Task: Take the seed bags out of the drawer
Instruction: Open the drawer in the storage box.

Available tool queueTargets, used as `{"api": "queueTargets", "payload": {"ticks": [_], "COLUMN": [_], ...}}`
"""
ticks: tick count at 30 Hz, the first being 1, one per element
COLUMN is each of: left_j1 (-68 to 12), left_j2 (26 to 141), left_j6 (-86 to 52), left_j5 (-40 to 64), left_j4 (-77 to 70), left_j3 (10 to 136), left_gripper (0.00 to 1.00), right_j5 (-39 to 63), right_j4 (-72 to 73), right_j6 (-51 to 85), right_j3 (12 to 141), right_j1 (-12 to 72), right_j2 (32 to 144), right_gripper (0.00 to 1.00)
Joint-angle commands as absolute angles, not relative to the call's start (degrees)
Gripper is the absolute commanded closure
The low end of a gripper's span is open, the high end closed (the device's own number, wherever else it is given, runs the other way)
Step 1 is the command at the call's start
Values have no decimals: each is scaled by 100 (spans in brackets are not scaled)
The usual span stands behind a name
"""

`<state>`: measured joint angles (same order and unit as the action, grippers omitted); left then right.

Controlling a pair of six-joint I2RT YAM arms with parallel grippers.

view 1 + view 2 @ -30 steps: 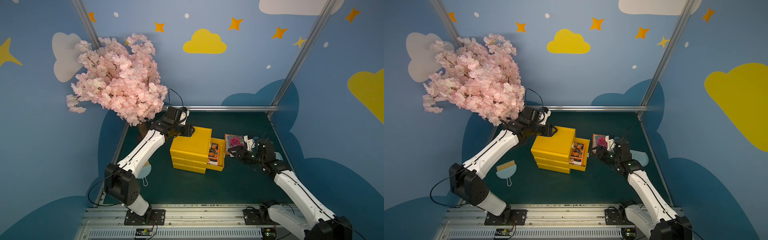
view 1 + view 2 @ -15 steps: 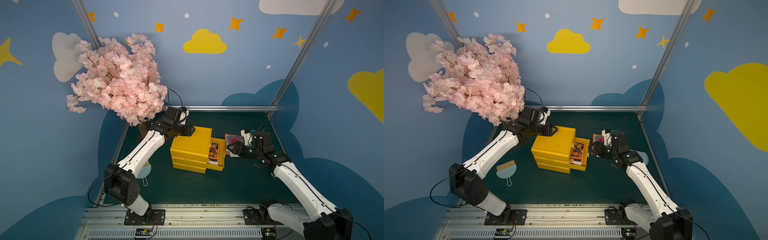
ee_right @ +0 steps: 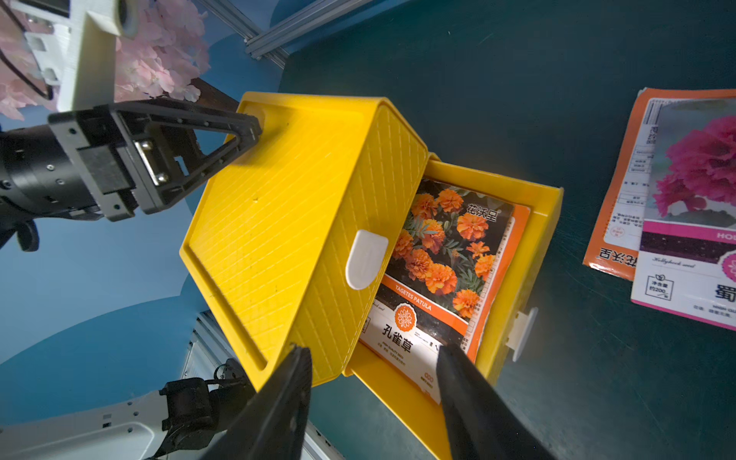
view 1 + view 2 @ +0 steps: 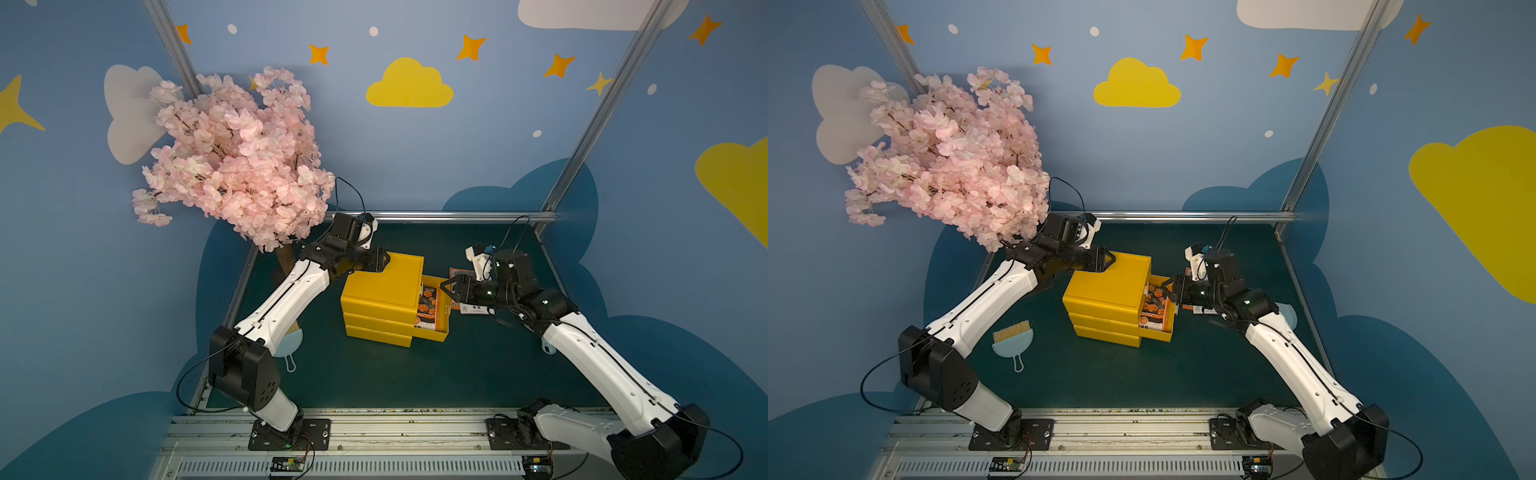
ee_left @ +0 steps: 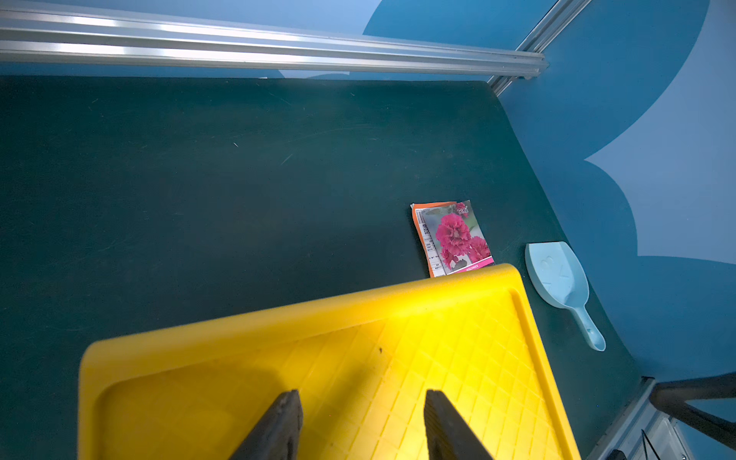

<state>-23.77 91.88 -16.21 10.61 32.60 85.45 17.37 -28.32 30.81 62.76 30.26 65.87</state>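
The drawer stands pulled out to the right of the yellow cabinet. In it lies the orange-flower seed bag, seen in both top views. The pink-flower seed bag lies flat on the green mat just right of the drawer. My right gripper hovers open over the drawer's outer end, with nothing in it. My left gripper is open, its fingertips on the cabinet's top at the back left corner.
A pink blossom tree fills the back left, above the left arm. A light-blue scoop lies by the right wall. A blue brush lies left of the cabinet. A closed drawer front with a white tab sits above the open drawer.
My right gripper has moved left from over the pink bag to the open drawer, its jaws slightly narrower. The pink bag stays on the mat. The left arm has not moved.
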Motion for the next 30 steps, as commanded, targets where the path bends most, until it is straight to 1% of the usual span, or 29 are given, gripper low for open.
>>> {"api": "queueTargets", "payload": {"ticks": [1,17,23,26,30], "left_j1": [-2382,-2382,-2384,-2387,-2386], "left_j2": [9656,9668,9664,9693,9684], "left_j6": [-1640,-1599,-1626,-1619,-1636], "left_j5": [998,1004,1002,1010,1020], "left_j4": [4403,4421,4395,4395,4371], "left_j3": [8209,8217,8209,8209,8183], "left_gripper": [45,45,45,45,45], "right_j5": [1496,1387,1415,1401,1498], "right_j4": [-3024,-2999,-2843,-2479,-2184], "right_j6": [2928,2935,2961,3121,3327], "right_j3": [6425,6610,6518,6287,6129], "right_j1": [3187,3507,3490,3458,3384], "right_j2": [6703,7221,7218,7131,7111], "right_gripper": [45,46,51,52,57]}}
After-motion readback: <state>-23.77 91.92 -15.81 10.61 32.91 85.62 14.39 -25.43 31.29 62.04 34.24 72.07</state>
